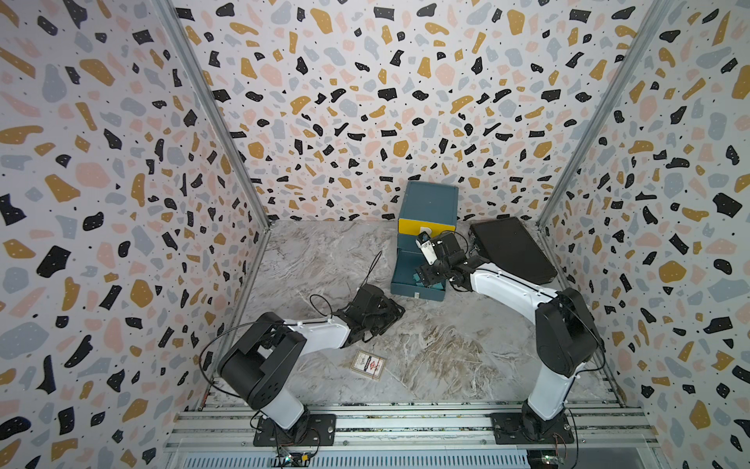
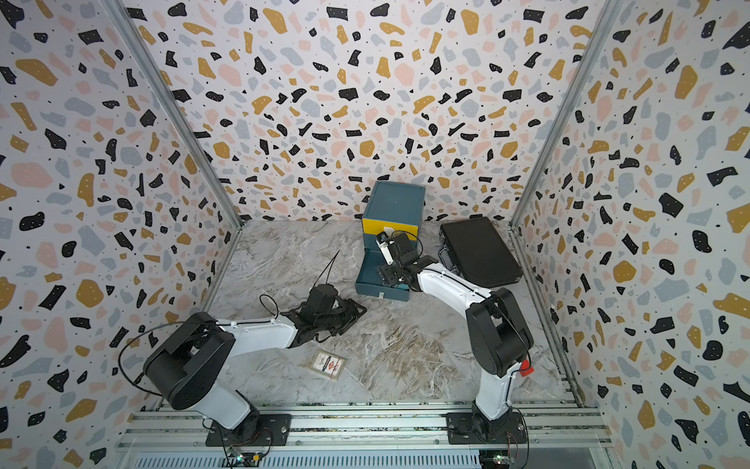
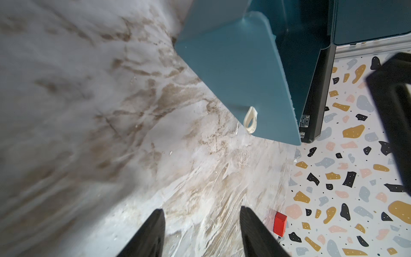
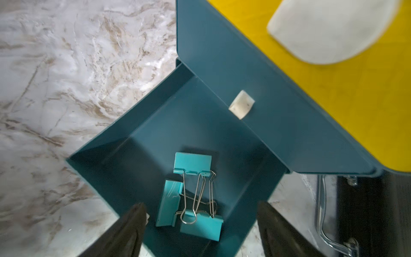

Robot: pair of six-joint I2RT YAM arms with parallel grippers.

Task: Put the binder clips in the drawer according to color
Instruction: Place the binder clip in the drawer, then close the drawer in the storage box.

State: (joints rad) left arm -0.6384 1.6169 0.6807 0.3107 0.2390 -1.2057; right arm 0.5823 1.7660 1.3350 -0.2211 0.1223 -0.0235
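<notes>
Our right gripper [image 4: 202, 207] hangs wide and empty over the pulled-out bottom drawer [image 4: 155, 124], three teal binder clips [image 4: 192, 162] lying loose inside.
We judge sorting done and closing next: the bottom drawer runs lengthwise out from the drawer chest [image 1: 428, 203] toward our bases, so the push goes back along that line. Our left gripper [image 3: 202, 210], jaws part-way apart with nothing between, sits low near the drawer's front and faces its white pull [image 3: 250, 120]; it looks better placed, since the right one is directly above the clips.
</notes>
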